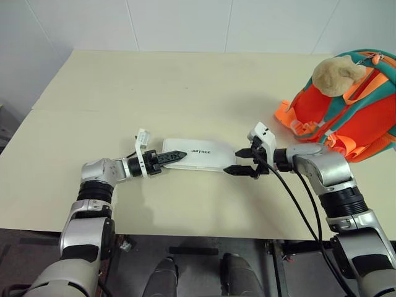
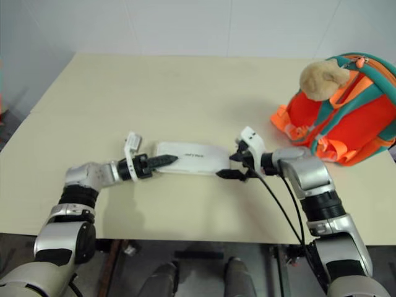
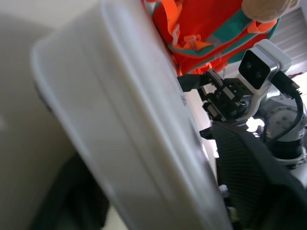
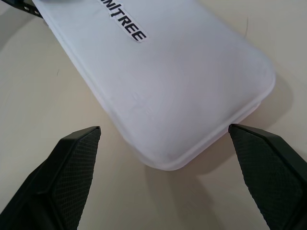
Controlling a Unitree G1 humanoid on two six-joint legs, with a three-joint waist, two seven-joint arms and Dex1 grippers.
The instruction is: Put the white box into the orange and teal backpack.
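A flat white box (image 1: 198, 158) lies lengthwise on a pale bench (image 1: 185, 86), dark lettering on its lid, framed at each end by a robot arm. The left gripper (image 1: 168, 157) meets the box's left end, one black finger lying over the lid's corner; its jaws are partly closed around that end, though whether they pinch the box cannot be told. The right gripper (image 4: 165, 143) sits just off the right end, its jaws spread wide to either side of the rounded corner and touching nothing. Well apart, at the bench's far right edge, stands the orange and teal backpack (image 1: 365, 120), with a tan plush toy (image 1: 337, 74) resting on its top and orange buckle straps (image 1: 289, 117) trailing towards the box.
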